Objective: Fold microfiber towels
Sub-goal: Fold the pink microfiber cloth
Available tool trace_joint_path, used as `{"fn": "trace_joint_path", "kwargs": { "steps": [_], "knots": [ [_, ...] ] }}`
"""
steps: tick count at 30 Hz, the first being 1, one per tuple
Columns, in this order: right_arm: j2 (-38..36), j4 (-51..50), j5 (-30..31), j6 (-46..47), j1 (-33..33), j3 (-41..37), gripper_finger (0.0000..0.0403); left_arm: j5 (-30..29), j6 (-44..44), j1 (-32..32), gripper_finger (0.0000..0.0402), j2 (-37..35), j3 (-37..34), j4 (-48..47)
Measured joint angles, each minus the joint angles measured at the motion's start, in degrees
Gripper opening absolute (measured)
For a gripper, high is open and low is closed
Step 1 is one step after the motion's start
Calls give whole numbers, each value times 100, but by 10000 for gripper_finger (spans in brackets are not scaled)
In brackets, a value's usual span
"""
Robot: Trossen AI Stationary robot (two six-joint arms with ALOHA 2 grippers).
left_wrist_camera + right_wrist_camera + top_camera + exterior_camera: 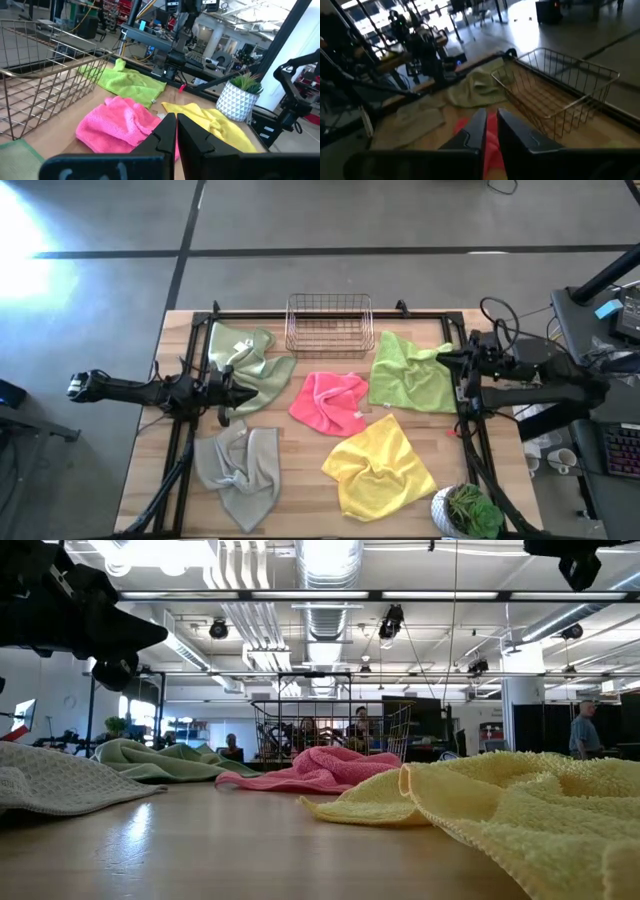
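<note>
**Five crumpled towels, none folded yet**

I am the robot with two arms at a wooden table (300, 460). Five microfiber towels lie rumpled across it: sage towel (250, 360) far left, grey-beige towel (238, 470) near left, pink towel (330, 402) in the middle, lime towel (408, 372) far right, yellow towel (378, 465) near right. A copper wire basket (330, 323) sits at the far edge, empty.

My left gripper (228, 392) hovers by the sage towel, fingers pressed together, holding nothing. My right gripper (462, 368) hangs at the lime towel's edge, fingers barely parted (nothing between them).

I judge the cloths light, limp and plush, so they will sag and bunch. Corners look like the best hold.
</note>
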Motion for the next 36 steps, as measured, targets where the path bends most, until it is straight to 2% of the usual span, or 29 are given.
{"fn": "trace_joint_path", "kwargs": {
  "steps": [6,10,16,22,29,36],
  "knots": [
    [685,-621,-13,-425,0,577,98,-1,-1,0,0,-12,0,9],
    [1122,-651,-350,-681,2,581,112,0,-4,0,0,-13,0,12],
    [1838,-471,-752,-625,106,415,116,-2,-13,0,0,-13,0,257],
    [2520,29,-765,-755,457,351,116,-2,36,0,0,-13,0,327],
    [3329,130,-778,-780,852,342,116,-2,48,0,0,3,0,410],
    [3994,488,-765,-850,1029,346,116,-2,50,0,0,0,0,442]
  ]
}}
